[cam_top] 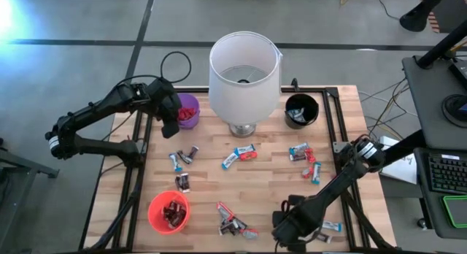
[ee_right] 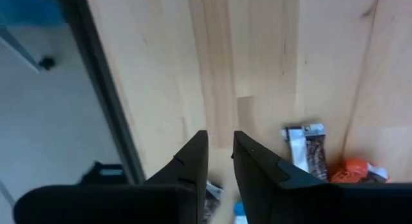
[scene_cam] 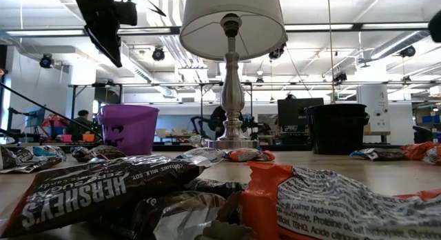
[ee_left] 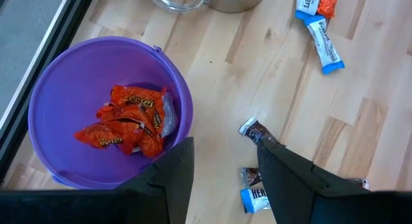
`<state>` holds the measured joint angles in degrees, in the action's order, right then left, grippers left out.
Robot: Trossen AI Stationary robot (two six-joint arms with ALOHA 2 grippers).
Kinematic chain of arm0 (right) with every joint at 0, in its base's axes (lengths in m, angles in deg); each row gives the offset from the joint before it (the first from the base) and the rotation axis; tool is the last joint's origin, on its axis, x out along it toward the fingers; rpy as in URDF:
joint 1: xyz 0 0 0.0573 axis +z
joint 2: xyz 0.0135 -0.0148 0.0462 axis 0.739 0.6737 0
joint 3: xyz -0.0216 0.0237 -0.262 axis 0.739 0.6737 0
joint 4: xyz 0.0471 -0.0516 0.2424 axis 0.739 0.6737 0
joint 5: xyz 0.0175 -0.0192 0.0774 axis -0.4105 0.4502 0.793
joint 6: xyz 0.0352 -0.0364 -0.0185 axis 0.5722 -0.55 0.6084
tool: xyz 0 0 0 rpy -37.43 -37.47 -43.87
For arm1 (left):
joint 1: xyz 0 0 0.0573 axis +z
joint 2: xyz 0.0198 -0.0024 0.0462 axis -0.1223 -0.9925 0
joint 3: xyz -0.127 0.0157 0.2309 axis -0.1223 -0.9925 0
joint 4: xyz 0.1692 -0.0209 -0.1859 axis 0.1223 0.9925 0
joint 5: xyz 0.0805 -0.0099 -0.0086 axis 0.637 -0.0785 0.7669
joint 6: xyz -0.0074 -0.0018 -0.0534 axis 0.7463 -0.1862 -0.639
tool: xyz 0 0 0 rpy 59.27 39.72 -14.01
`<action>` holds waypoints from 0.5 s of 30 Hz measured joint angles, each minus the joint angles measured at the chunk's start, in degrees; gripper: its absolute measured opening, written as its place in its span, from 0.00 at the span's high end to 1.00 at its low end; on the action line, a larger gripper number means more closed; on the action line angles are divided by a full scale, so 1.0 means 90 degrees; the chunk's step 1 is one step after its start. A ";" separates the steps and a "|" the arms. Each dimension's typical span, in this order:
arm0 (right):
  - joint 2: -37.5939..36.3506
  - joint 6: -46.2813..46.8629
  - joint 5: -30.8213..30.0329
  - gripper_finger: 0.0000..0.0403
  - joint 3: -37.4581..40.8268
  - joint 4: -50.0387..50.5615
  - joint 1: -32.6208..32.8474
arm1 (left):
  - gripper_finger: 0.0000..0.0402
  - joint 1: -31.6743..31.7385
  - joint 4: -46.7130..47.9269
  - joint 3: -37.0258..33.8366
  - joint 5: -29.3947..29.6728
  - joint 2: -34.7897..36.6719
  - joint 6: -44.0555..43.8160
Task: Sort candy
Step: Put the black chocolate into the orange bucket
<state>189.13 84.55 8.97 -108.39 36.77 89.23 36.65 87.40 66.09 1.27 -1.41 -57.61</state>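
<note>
While orange candy (ee_left: 125,121) fills the purple cup (ee_left: 58,76), the red cup (cam_top: 155,219) seemingly holds dark bars.

A: Overhead check. Wooden counter (cam_top: 255,185) carries a white-shaded lamp (cam_top: 244,79) near the middle of its far edge. Purple cup (cam_top: 188,110) at the far left corner, black cup (cam_top: 301,109) toward the far right corner, red cup (cam_top: 168,211) by the near left corner.

B: Candy (cam_top: 239,155)?

A: Scattered loose across the counter's middle and along its near edge; some dark pieces lie inside the red cup.

B: Arms?

A: Left end effector (cam_top: 171,120) hangs just beside the purple cup, at the counter's left edge. Right end effector (cam_top: 287,226) sits low over the near edge, right of centre, close to several wrappers. Finger gap unreadable for both from above.
</note>
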 joint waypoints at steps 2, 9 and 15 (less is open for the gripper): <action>0.0000 0.0126 0.0002 0.84 -0.0087 0.0011 0.0000 | 0.62 0.0000 0.0000 0.0000 0.0000 0.0000 0.0019; 0.0002 0.0263 0.0348 0.70 -0.0115 0.0049 -0.0062 | 0.62 0.0000 0.0000 0.0000 0.0000 0.0000 0.0073; 0.0007 -0.0646 -0.0560 0.56 -0.0085 0.0447 -0.0025 | 0.62 0.0000 0.0002 0.0000 0.0000 0.0000 0.0075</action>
<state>189.19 78.73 3.93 -109.15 40.79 89.00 36.65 87.42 66.09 1.27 -1.41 -56.94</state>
